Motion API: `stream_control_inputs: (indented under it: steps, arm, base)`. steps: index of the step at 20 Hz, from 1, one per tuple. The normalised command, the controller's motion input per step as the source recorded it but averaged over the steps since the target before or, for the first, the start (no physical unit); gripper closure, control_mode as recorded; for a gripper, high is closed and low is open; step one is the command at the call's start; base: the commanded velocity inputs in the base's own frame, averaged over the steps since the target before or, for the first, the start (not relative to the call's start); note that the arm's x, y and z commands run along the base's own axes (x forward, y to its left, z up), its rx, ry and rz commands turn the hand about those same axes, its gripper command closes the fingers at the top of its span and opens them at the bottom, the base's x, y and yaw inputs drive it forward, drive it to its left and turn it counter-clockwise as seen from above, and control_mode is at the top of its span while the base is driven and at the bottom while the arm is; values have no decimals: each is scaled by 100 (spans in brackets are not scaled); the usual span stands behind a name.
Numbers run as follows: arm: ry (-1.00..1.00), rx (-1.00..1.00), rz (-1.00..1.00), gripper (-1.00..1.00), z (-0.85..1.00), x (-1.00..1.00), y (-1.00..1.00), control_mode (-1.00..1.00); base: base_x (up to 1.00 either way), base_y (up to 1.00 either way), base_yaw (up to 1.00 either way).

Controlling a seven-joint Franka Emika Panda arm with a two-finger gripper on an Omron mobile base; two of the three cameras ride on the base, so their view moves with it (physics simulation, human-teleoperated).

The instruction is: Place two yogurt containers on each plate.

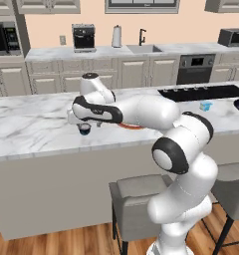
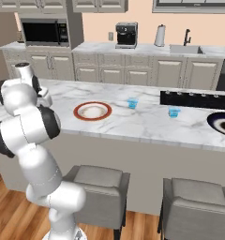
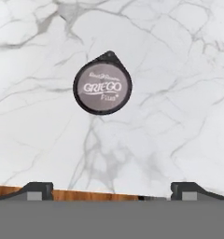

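Left base view: the hand hangs over the navy cup, which stands on the tabletop near its front edge, likely lined up for a top grasp.

Right base view: the red plate sits empty, two blue cups beyond it; bare marble lies around the plate.

Hand view: the fingers stand wide apart, holding nothing; the navy cup's lid sits ahead of them, bare marble all round.

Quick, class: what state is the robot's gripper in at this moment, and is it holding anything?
Gripper: open, holding nothing; it hangs above the dark yogurt container on the marble counter.
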Motion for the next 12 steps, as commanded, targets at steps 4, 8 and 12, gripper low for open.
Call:
stream_control_inputs:
  steps: [4, 8, 12]
  arm:
    - [-2, 0, 0, -100, -18, 26, 18, -100]
    - [0, 0, 0, -100, -19, 28, 10, -100]
    - [0, 0, 0, -100, -13, 25, 3, -100]
  base:
    - [0, 0, 0]
    - [0, 0, 0]
    - [0, 0, 0]
